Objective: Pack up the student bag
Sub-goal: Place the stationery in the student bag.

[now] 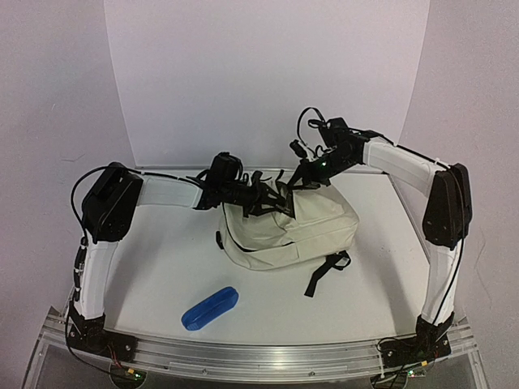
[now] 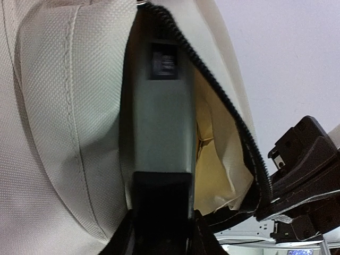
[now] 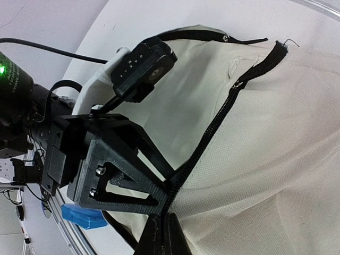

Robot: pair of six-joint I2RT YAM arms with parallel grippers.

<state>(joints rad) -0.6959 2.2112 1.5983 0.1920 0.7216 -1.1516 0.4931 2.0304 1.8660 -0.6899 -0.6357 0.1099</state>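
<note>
Pencil case (image 1: 210, 307) on table (image 1: 170, 251), before student bag (image 1: 300, 231).

Left claw (image 1: 272, 198), right claw (image 1: 302, 180) at student bag's (image 1: 312, 231) top; pencil case (image 1: 210, 308) apart

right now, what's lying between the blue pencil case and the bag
Nothing: in the top view the table between the blue pencil case and the student bag is bare. The bag's black strap lies further right.

A blue pencil case (image 1: 210, 307) lies on the white table (image 1: 162, 267).
</note>
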